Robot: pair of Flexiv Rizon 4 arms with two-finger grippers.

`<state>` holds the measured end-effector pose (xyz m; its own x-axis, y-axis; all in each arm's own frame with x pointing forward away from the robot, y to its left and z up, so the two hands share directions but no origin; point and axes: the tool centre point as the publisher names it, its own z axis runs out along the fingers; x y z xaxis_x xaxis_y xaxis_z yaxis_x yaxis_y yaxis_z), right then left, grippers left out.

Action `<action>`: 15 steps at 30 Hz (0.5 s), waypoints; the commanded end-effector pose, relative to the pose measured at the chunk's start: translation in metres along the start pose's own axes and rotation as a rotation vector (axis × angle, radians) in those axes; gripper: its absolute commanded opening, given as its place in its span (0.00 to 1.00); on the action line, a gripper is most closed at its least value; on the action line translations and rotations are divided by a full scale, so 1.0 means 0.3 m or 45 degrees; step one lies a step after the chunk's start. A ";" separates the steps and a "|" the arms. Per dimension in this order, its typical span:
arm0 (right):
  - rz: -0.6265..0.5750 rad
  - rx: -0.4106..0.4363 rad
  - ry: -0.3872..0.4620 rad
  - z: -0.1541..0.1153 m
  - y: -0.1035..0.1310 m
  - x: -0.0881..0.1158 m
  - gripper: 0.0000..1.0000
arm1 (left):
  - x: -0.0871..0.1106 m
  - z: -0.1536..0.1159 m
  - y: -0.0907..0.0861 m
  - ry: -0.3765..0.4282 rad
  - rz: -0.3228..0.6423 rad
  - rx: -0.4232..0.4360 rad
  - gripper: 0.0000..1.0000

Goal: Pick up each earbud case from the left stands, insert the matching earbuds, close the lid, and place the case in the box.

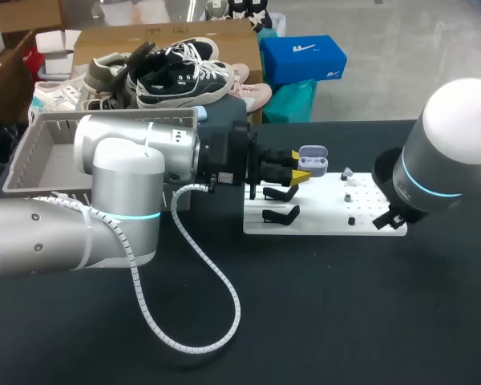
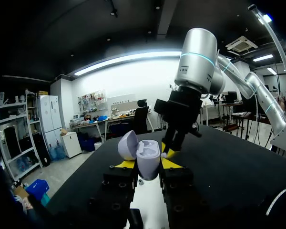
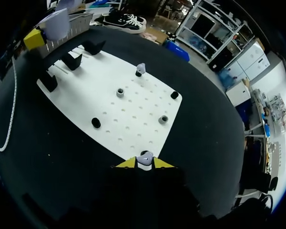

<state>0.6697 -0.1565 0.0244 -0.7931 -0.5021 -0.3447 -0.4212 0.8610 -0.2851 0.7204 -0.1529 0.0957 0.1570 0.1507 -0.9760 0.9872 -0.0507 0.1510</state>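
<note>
Case [image 1: 313, 159], lid open, is squeezed in left gripper [image 2: 148, 166] near middle of head view. Right gripper [image 3: 144, 164] pinches one small earbud [image 3: 144, 157].

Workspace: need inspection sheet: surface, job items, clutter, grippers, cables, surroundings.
Surface: black table, white pegboard on it.
Job's things: earbud case lid open, off the stands; one earbud gripped, second earbud on a peg; grey box at far left.
Clutter: sneakers and shoe boxes behind the table.
Grippers: left gripper shut on earbud case; right gripper shut on earbud.
Cables: white ribbed conduit loops on table.
Surroundings: lab room with shelves, desks and chairs.
</note>
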 end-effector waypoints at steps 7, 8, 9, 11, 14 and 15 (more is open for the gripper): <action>0.020 -0.009 -0.044 -0.090 0.004 0.014 0.00 | 0.003 0.000 0.003 -0.003 0.001 0.002 0.00; 0.030 -0.025 -0.048 -0.100 0.003 0.012 0.00 | 0.003 0.000 0.003 -0.003 0.001 0.002 0.00; 0.041 -0.041 -0.056 -0.108 0.004 0.010 0.00 | 0.003 0.000 0.003 -0.003 0.001 0.002 0.00; 0.070 -0.092 -0.080 -0.126 0.004 0.001 0.00 | 0.003 0.000 0.003 -0.003 0.001 0.002 0.00; 0.064 -0.129 -0.099 -0.134 0.003 -0.005 0.00 | 0.003 0.000 0.003 -0.003 0.001 0.002 0.00; 0.064 -0.129 -0.099 -0.134 0.003 -0.005 0.00 | 0.003 0.000 0.003 -0.003 0.001 0.002 0.00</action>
<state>0.6574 -0.1443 0.0593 -0.7851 -0.4592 -0.4157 -0.4218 0.8878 -0.1840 0.7204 -0.1529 0.0957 0.1570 0.1507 -0.9760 0.9872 -0.0507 0.1510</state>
